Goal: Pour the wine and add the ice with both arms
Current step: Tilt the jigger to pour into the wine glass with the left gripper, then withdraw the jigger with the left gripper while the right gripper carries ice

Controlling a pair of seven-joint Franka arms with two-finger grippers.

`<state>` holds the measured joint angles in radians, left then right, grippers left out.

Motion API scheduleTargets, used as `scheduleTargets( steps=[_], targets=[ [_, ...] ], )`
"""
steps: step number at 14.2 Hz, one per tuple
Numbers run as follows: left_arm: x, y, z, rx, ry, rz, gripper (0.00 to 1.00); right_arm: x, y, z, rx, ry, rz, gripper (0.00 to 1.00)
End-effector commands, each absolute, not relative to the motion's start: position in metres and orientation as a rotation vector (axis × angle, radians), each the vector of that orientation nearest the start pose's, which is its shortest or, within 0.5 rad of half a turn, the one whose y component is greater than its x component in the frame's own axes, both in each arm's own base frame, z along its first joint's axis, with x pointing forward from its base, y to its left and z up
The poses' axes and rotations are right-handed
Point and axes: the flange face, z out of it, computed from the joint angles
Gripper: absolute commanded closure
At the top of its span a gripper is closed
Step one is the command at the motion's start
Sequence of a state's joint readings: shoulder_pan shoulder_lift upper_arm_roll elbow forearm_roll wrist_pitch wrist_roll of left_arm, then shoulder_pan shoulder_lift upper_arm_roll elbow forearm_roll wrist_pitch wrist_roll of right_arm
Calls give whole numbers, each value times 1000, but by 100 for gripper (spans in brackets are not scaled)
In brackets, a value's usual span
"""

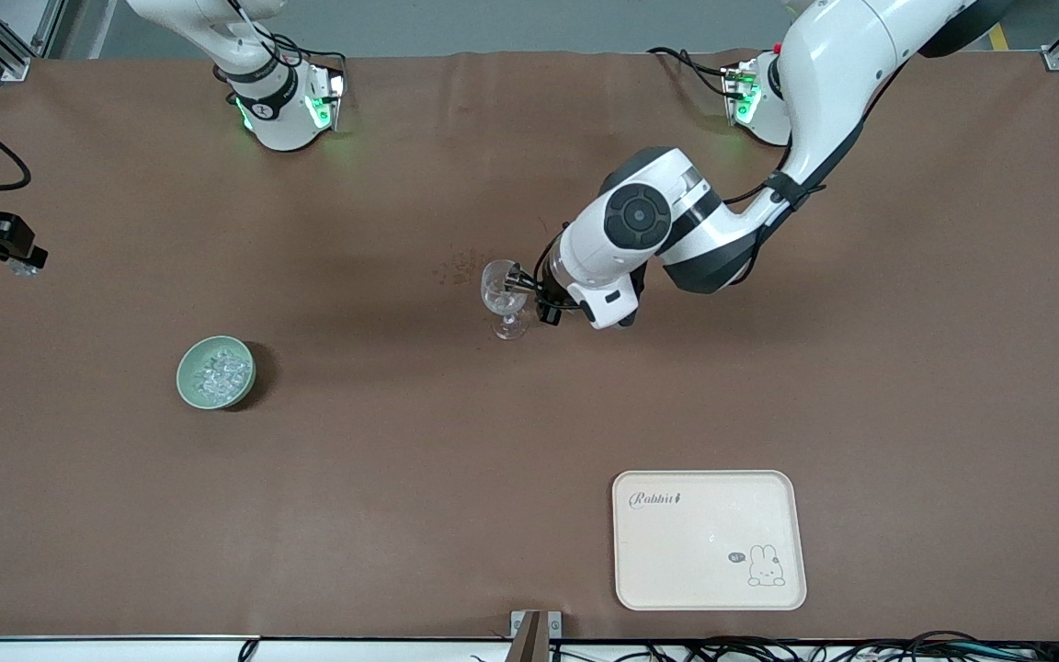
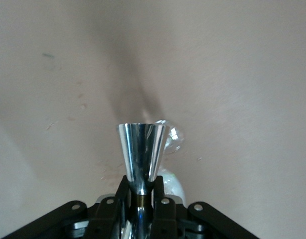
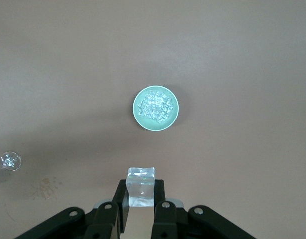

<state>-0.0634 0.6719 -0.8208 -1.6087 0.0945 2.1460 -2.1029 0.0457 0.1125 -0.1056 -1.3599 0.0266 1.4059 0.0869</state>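
- While nothing sits on it, the cream rabbit tray [image 1: 709, 540] lies nearest the front camera, toward the left arm's end of the table.
- Farther up the table, toward the right arm's end, the pale green bowl [image 1: 216, 371] holds the pile of ice [image 1: 217, 372]; also seen from above in the right wrist view, bowl [image 3: 155, 109].
- Mid-table, the stemmed glass [image 1: 504, 296] stands upright, looks empty or nearly so, can't tell for sure.
- Left gripper [image 1: 539, 296] is just beside the glass bowl, clamped on a shiny metal jigger [image 2: 141, 152], its mouth aimed at the glass; contents not visible.
- Right gripper [image 3: 140, 204] hangs high at the table edge on the right arm's end, pinched tight on one ice cube [image 3: 141, 186], well apart from the glass.
- Step, my read: wine pour at the glass under way or finishing, ice cube picked and waiting.
- Next likely: left arm clears off, right arm carries the cube over the glass rim, then lets go low so it doesn't knock the glass.
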Motion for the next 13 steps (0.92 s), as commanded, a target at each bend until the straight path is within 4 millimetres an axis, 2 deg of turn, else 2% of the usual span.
scheduleTargets(
  steps=[1, 4, 6, 7, 9, 10, 11, 13],
  targets=[
    [514, -462, 345, -2532, -1893, 832, 99, 569, -25, 644, -3117, 241, 110, 99],
    [527, -447, 349, -2523, -1908, 983, 99, 569, -24, 644, -3117, 239, 112, 99],
    [547, -416, 352, -2550, -1879, 1058, 99, 569, -22, 644, -3118, 234, 112, 99],
    [561, -398, 360, -2557, -1878, 1132, 99, 569, -20, 644, -3118, 227, 115, 99],
    [594, -358, 381, -2549, -1932, 1334, 99, 569, -6, 644, -3119, 210, 115, 99],
    [611, -335, 393, -2552, -1958, 1440, 99, 569, 5, 644, -3119, 245, 114, 99],
    [623, -311, 398, -2556, -1967, 1523, 99, 569, 25, 644, -3121, 275, 107, 99],
    [650, -239, 396, -2606, -1988, 1681, 99, 567, 68, 644, -3121, 289, 97, 99]
  ],
)
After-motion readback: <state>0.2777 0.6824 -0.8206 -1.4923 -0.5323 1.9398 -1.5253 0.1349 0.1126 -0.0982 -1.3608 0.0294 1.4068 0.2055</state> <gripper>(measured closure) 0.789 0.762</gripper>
